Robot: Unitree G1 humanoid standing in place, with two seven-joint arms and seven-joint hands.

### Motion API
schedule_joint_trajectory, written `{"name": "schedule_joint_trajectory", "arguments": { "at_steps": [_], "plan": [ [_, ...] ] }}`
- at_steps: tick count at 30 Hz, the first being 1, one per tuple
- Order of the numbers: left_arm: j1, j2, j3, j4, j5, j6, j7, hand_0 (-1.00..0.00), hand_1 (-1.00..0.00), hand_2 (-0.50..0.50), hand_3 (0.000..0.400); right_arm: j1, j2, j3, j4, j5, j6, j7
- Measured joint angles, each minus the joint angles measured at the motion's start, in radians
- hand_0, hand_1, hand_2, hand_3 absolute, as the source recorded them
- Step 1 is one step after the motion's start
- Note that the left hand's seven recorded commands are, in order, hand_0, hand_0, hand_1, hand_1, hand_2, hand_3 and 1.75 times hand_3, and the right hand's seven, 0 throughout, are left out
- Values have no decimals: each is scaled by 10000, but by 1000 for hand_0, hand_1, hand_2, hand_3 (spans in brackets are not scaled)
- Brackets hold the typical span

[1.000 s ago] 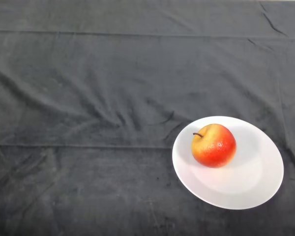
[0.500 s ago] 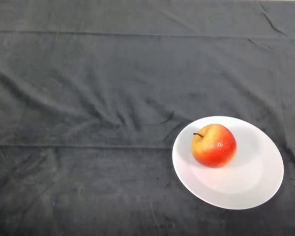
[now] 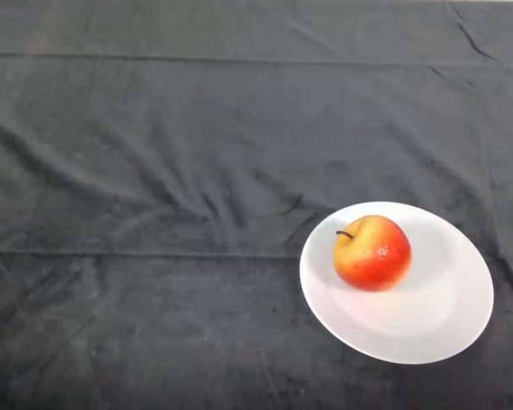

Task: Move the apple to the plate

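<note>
A red and yellow apple [image 3: 372, 253] with a short dark stem lies on a white plate [image 3: 436, 325] at the lower right of the head view. The apple sits in the plate's left half, its stem pointing left.
A dark wrinkled cloth [image 3: 154, 171] covers the whole table, with folds running across the middle and left.
</note>
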Motion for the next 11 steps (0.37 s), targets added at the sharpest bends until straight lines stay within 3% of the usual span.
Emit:
{"name": "schedule_joint_trajectory", "arguments": {
  "at_steps": [11],
  "plan": [
    [-5,-20,16,-1,161,24,-44,0,0,0,0,0,0,0,0,0,0,0]
  ]
}}
